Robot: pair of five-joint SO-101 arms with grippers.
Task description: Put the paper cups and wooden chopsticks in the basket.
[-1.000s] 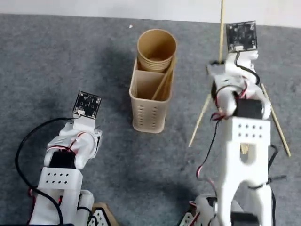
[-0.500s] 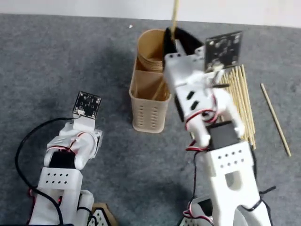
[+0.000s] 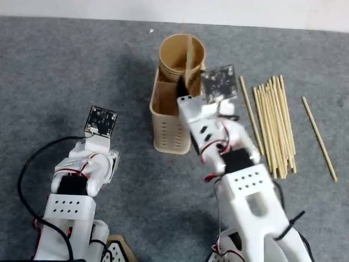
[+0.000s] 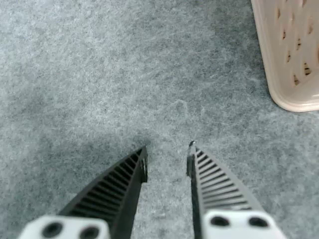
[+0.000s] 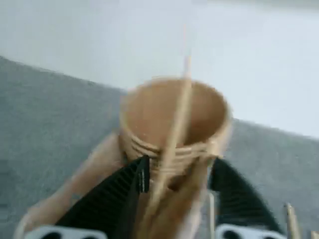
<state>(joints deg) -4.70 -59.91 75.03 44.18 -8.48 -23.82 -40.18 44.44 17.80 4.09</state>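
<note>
One chopstick stands nearly upright over the basket. Its long axis runs up and down, and the top end leans a little toward the table's far edge, so from above it crosses the mouth of the cups. Its lower end is hidden behind the right gripper. In the right wrist view the stick runs between the black fingers, close to one tip. The jaws are parted much wider than the stick, and I cannot tell whether either finger touches it.

The cups are stacked mouth-up in the basket's far compartment. The basket sits mid-table with its long side running from near edge to far edge.

Toward the right edge a pile of chopsticks lies flat, the sticks roughly parallel and pointing near to far. One stick lies just beside the pile on the basket's side. Another lies apart, closer to the right edge and slanted.

The left gripper hangs low over bare grey table near the basket's corner, jaws narrowly apart and holding nothing.
</note>
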